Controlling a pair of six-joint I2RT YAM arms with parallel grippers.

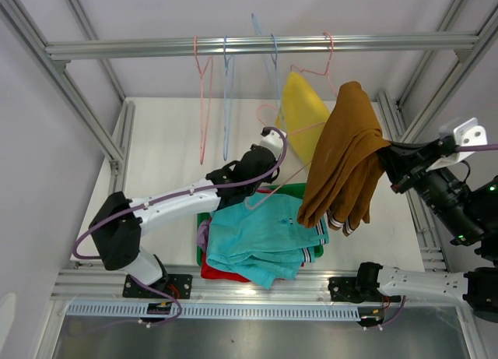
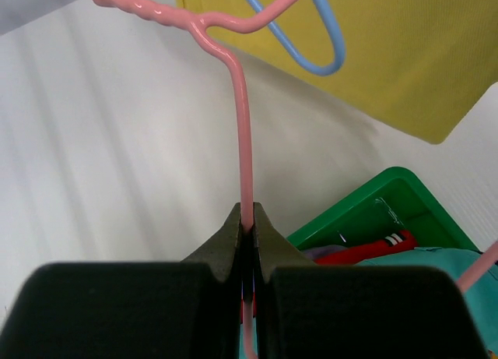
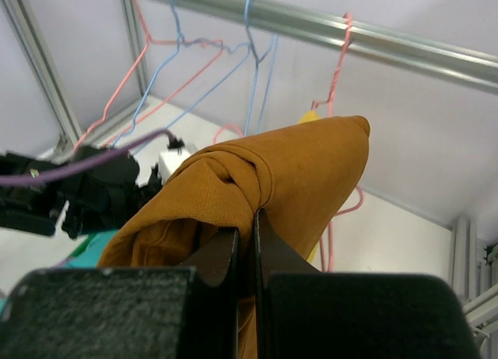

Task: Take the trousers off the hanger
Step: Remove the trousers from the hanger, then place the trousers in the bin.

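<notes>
Both grippers are pinched tight, one on a hanger and one on cloth.

The left gripper (image 2: 247, 219) is pressed together on a thin pink wire hanger (image 2: 243, 133), which rises from its tips. The yellow folded cloth trousers (image 2: 405, 55) hang above it. Below, to its right, a green plastic tray (image 2: 393, 186) holds the teal trousers (image 1: 264, 238), red trousers (image 1: 222, 273) and lilac trousers (image 1: 204, 236). The right gripper (image 3: 247, 238) clamps the brown cloth trousers (image 3: 303, 168), bunched just above its tips.

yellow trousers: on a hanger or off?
On. The yellow trousers hang up by the rail, apparently on the right-hand pink hanger, not in the green tray with the teal pair.
</notes>
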